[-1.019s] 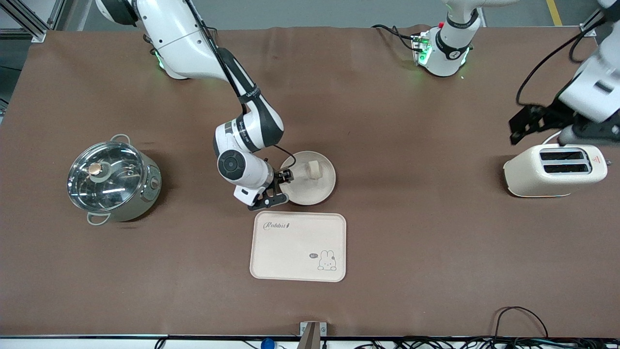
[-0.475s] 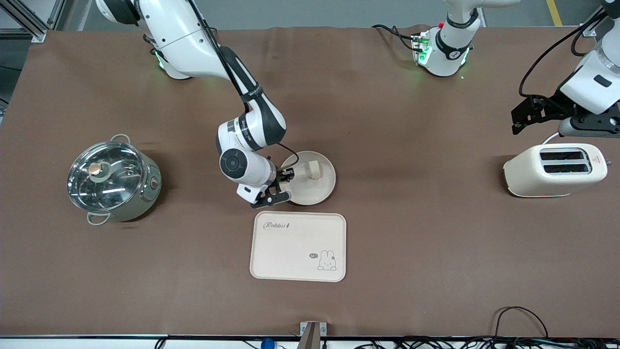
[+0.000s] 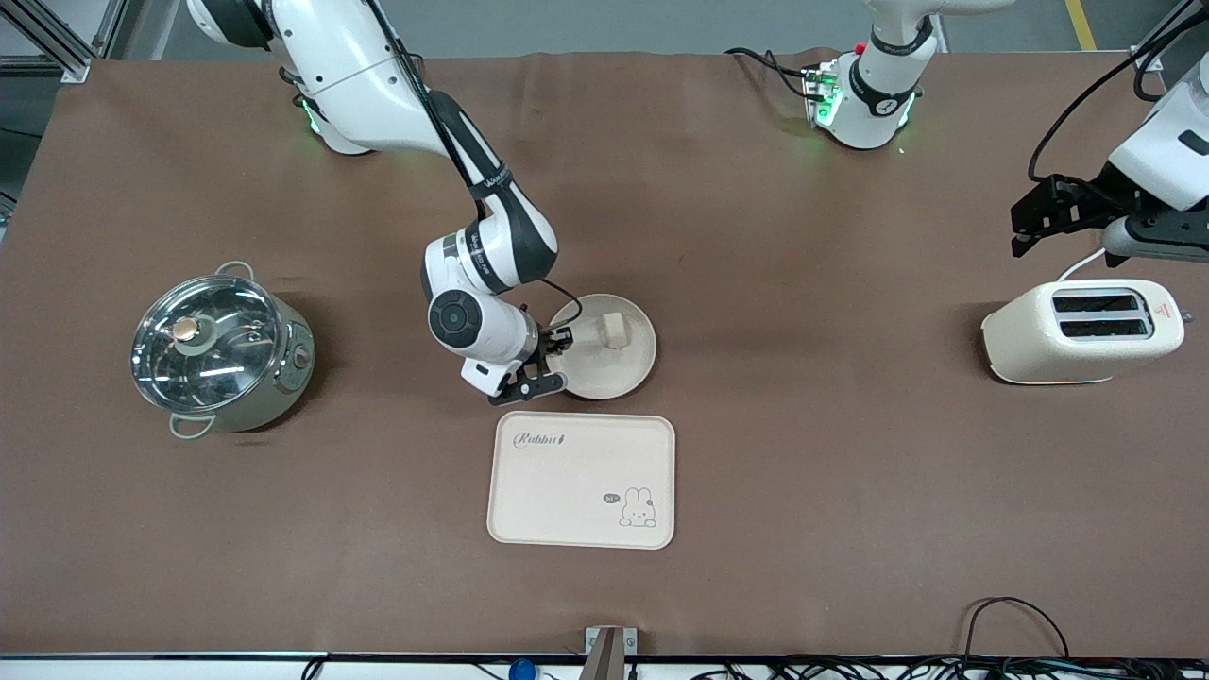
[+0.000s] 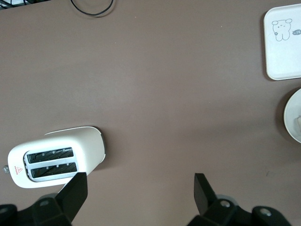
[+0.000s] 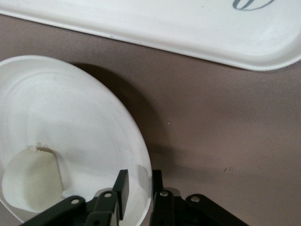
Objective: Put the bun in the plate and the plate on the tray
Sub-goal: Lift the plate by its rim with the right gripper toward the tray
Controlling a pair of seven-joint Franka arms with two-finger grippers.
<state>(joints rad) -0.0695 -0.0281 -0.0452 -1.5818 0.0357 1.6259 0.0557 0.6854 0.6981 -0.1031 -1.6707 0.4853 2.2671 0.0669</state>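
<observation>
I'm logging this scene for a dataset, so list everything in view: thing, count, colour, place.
bun: one, cream-white, in the plate.
plate: one, cream-white, on the table, farther from the front camera than the tray.
tray: one, cream with rabbit drawing, on the table, nearest the front camera.
pot: one, metal with glass lid, toward the right arm's end.
toaster: one, cream, toward the left arm's end.
table: one, brown.
right pincer: black, closing on the plate's rim.
left pincer: black, open, waits over the table beside the toaster.
</observation>
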